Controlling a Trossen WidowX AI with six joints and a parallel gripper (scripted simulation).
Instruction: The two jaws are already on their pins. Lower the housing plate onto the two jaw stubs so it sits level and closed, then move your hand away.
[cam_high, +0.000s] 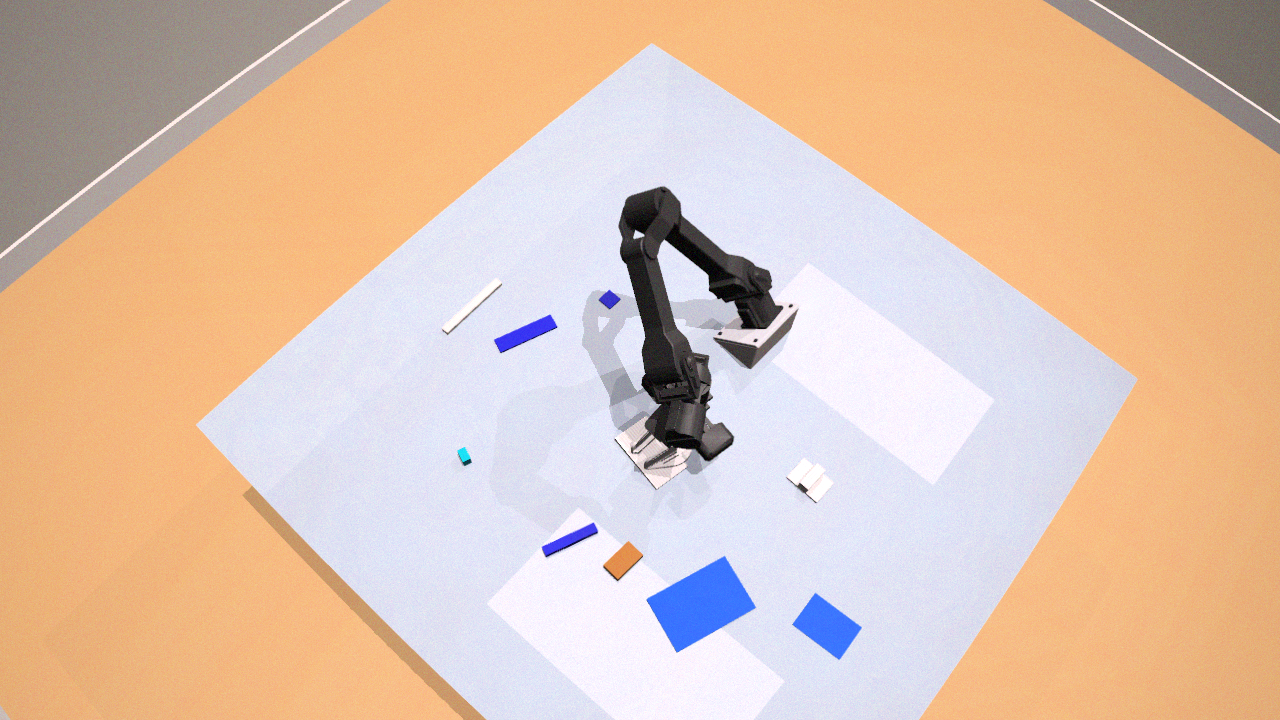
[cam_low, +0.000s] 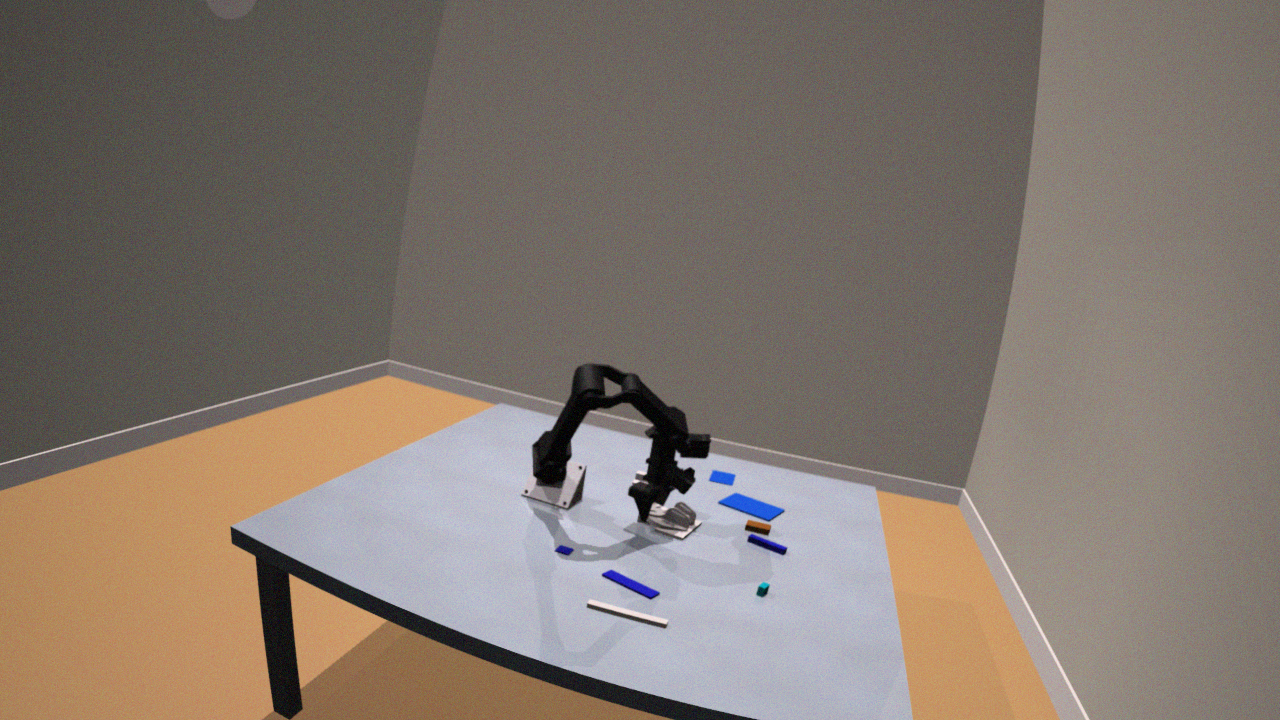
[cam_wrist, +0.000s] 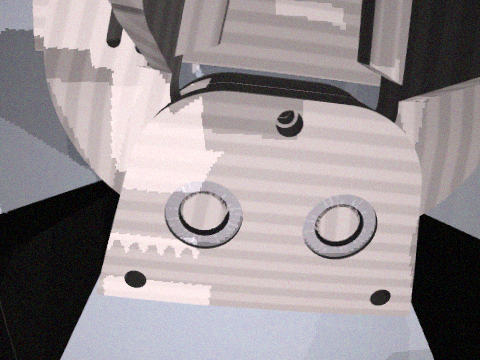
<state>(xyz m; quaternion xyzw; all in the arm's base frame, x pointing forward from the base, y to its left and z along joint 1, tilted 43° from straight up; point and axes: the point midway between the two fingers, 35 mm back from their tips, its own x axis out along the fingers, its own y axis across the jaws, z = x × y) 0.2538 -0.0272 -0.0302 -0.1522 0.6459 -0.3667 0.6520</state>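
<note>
The pale housing plate (cam_wrist: 265, 272) lies face up in the wrist view, with two grey-ringed holes. Round pale stub tops show inside both rings, with dark gaps along their lower edges. Broad pale curved parts (cam_wrist: 75, 115) (cam_wrist: 445, 145) reach out from under its sides. My gripper (cam_wrist: 262, 210) (cam_low: 646, 514) is shut on the housing plate, one black finger on each side. The pale base plate (cam_high: 655, 483) (cam_low: 685, 534) lies below, with grey jaws (cam_high: 663, 460) (cam_low: 682, 514) on it. The gap under the housing plate is hidden, so I cannot tell whether it is fully seated.
A small white block (cam_high: 810, 480) stands beside the assembly. An orange block (cam_high: 622, 560) (cam_low: 758, 527), a dark blue bar (cam_high: 570, 540) (cam_low: 767, 544) and a large blue sheet (cam_high: 700, 604) (cam_low: 750, 506) lie beyond it. A cyan block (cam_high: 464, 455) (cam_low: 762, 589) lies farther off.
</note>
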